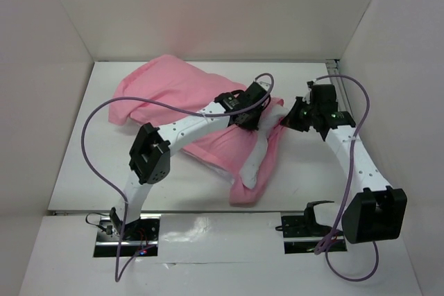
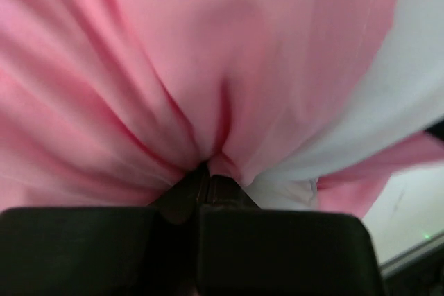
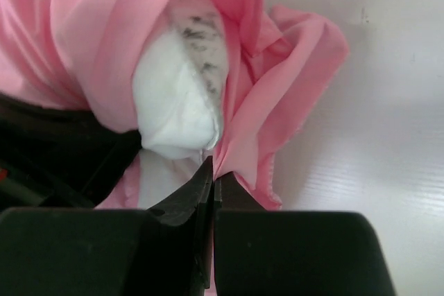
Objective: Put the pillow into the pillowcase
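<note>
Black fingers of the left gripper (image 2: 206, 171) sit pressed together on a fold of the pink pillowcase (image 2: 139, 67), and the cloth is drawn into creases that run to the pinch. This grip lies on top of the pillowcase, near its right-hand end as seen from above. The right gripper (image 3: 213, 171) is likewise closed tight. Its tips nip the pink hem at the mouth of the pillowcase, with cloth bunched to either side.

The plump white stuffed pillow (image 3: 173, 102) pokes a rounded corner out of that mouth, just beyond the right gripper's tips and touching the pink cloth around it. A grey smudged patch marks its fabric higher up. From above, a white strip of pillow (image 1: 257, 161) shows along the pillowcase's right edge, from between the two grippers toward the near side; pink covers the rest.

The pillowcase lies crumpled across the middle of the white table (image 1: 76, 164), its far end close to the back wall (image 1: 208, 12). Bare table stretches left of the pillowcase and on its near side. A narrower strip lies right of it, where the right arm (image 1: 354, 157) stands. A purple cable (image 1: 85, 136) loops over the table left of the pillowcase
</note>
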Robot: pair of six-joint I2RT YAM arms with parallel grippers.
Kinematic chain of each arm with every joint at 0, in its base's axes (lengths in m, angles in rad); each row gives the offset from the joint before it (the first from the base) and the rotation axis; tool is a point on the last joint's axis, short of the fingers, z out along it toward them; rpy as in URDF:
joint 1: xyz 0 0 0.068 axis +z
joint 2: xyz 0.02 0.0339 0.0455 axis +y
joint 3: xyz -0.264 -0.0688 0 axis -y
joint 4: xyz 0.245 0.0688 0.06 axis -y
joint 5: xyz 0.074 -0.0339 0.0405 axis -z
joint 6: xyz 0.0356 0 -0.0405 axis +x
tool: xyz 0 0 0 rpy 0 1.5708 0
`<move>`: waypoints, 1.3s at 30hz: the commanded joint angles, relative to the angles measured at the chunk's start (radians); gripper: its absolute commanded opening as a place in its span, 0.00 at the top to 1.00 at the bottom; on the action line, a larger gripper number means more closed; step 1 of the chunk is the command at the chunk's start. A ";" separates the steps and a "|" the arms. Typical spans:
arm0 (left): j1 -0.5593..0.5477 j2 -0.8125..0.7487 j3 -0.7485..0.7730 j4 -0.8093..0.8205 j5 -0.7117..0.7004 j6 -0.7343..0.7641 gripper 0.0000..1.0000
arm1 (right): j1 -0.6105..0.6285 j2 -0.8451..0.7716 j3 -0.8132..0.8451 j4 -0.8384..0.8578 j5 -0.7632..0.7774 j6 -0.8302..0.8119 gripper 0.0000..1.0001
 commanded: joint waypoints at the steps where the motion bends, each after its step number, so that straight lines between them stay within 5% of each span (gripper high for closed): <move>1: 0.041 -0.037 -0.143 -0.087 0.085 0.041 1.00 | -0.038 0.013 0.146 0.141 0.073 0.068 1.00; 11: 0.052 -0.047 -0.317 -0.098 0.207 0.112 1.00 | -0.096 0.043 0.284 0.501 0.064 0.218 1.00; 19: 0.052 0.038 -0.285 -0.130 0.208 0.103 1.00 | -0.096 -0.069 0.307 0.733 -0.241 0.230 1.00; 24: 0.052 0.082 -0.284 -0.119 0.231 0.103 1.00 | -0.096 -0.155 0.358 0.690 -0.231 0.180 1.00; 32: 0.104 0.123 -0.280 -0.078 0.303 0.066 1.00 | -0.096 -0.130 0.407 0.730 -0.436 0.224 1.00; 39: 0.161 0.142 -0.186 -0.078 0.303 0.011 1.00 | -0.096 -0.195 0.398 0.532 -0.599 0.134 1.00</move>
